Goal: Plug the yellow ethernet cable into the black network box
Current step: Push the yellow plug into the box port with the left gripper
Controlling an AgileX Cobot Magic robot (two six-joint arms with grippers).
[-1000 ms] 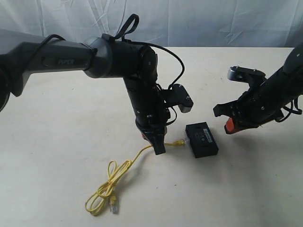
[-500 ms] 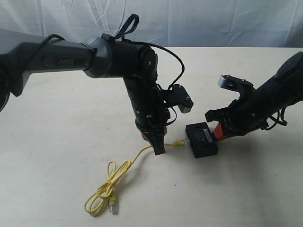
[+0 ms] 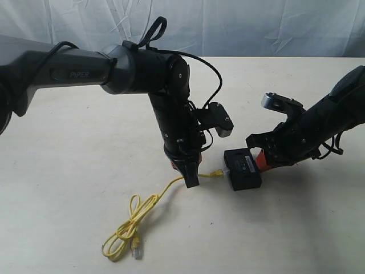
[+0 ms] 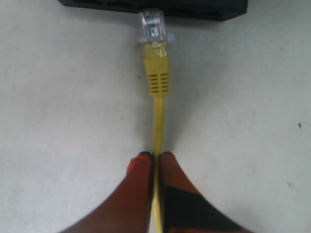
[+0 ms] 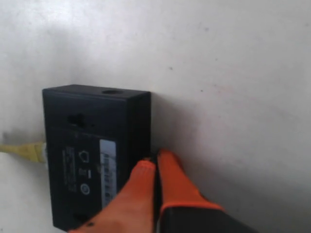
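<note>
The yellow ethernet cable (image 3: 149,205) lies partly looped on the table, one clear plug (image 3: 136,249) loose at the near end. My left gripper (image 3: 191,180) is shut on the cord (image 4: 158,119) a short way behind the other clear plug (image 4: 151,25), whose tip meets the side of the black network box (image 3: 243,168). My right gripper (image 3: 261,160) is shut with nothing between its orange fingers (image 5: 176,180), and its tips press against the box's (image 5: 92,155) opposite side wall. The white-and-grey label (image 5: 108,168) faces up.
The left arm (image 3: 114,68) reaches across the table from the left, and a black lead (image 3: 214,74) loops off its wrist. A white cloth backdrop (image 3: 228,23) hangs behind the pale tabletop (image 3: 74,171).
My right gripper came in from the right and lowered until its tips met the box's side. The left gripper and cable stayed put.
</note>
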